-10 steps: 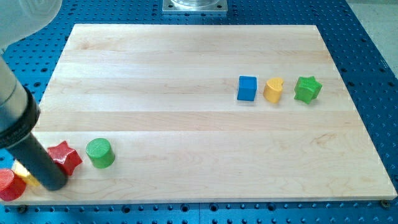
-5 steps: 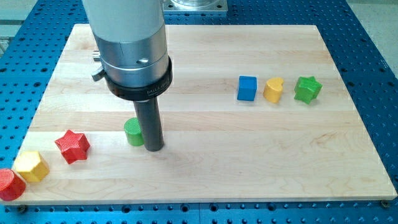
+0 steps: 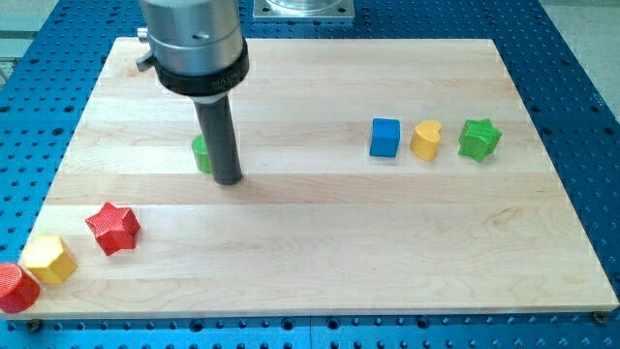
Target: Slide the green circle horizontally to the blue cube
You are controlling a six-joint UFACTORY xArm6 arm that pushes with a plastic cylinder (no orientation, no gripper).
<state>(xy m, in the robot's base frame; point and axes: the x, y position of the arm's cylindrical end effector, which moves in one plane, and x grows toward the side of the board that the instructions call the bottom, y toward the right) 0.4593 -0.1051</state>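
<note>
The green circle [image 3: 201,153] lies on the wooden board, left of centre, mostly hidden behind my rod. My tip [image 3: 228,180] rests on the board touching the circle's right side, slightly below it. The blue cube [image 3: 385,138] sits far to the view's right, at nearly the same height as the circle.
A yellow heart [image 3: 425,141] and a green star [image 3: 479,139] stand in a row right of the blue cube. A red star [image 3: 113,228], a yellow hexagon [image 3: 48,259] and a red cylinder [image 3: 15,288] lie at the bottom left corner. The board [image 3: 320,242] ends near these.
The tip went from the bottom-left corner to the green circle's right side. The circle has moved towards the view's top and a little right. The red star has shifted slightly.
</note>
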